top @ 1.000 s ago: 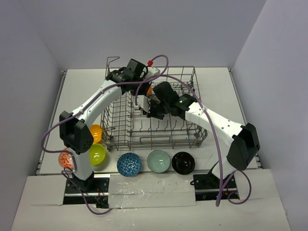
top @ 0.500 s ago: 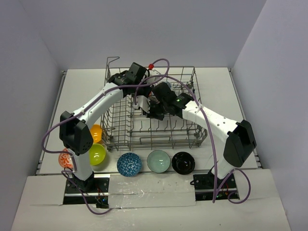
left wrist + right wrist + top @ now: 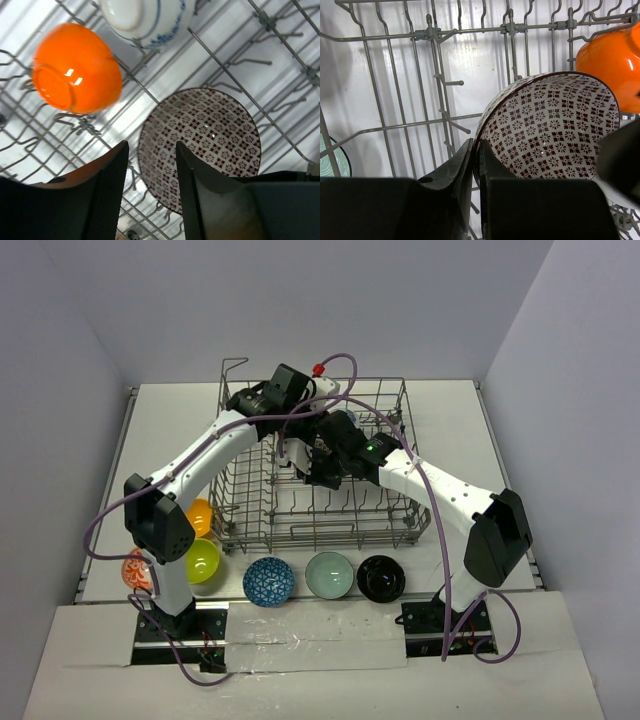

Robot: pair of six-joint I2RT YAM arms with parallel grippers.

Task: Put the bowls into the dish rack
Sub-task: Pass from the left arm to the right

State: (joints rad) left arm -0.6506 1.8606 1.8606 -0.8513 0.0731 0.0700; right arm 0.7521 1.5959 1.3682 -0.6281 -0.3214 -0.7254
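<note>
Maroon-patterned bowl (image 3: 550, 130): inside dish rack (image 3: 330, 538), tilted, just beside orange bowl (image 3: 75, 67).
Right gripper (image 3: 476, 150): pinching its rim.
Left gripper (image 3: 151, 155): jaws apart, empty.
Tines (image 3: 452, 82): seat lower edge between them before releasing.

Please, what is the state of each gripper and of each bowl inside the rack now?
right gripper: shut on rim of brown-patterned bowl
brown-patterned bowl: held tilted in dish rack
left gripper: open, over that bowl
orange bowl: in rack, tipped, base showing
white bowl: in rack, tipped, base showing
</note>
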